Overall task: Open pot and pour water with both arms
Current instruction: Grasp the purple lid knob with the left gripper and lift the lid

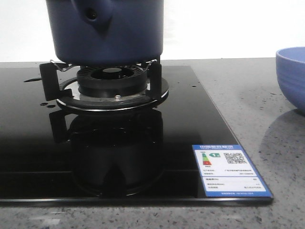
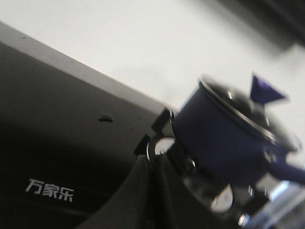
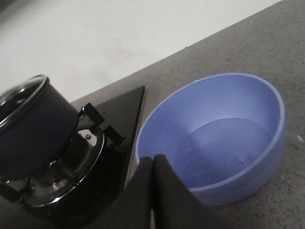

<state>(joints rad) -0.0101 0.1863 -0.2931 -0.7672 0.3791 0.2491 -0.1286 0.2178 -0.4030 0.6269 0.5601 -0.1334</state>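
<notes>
A speckled grey stone counter [image 1: 248, 95] carries a glossy black glass cooktop [image 1: 28, 143]. On its burner stand sits the large dark navy-blue cylindrical pot [image 1: 107, 31], clear of both grippers [image 2: 153, 191] [image 3: 153, 191], whose fingers are pressed together. A white wall stands behind.

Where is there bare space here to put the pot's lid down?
Bare spots: grey counter between the black cooktop and the light blue bowl, and the glass ahead of the burner. Crowded: the burner itself, under the pot.

Black glass hob [image 1: 190, 124] (energy label [image 1: 231, 170] at its corner), periwinkle bowl [image 1: 291, 76] beside it
</notes>
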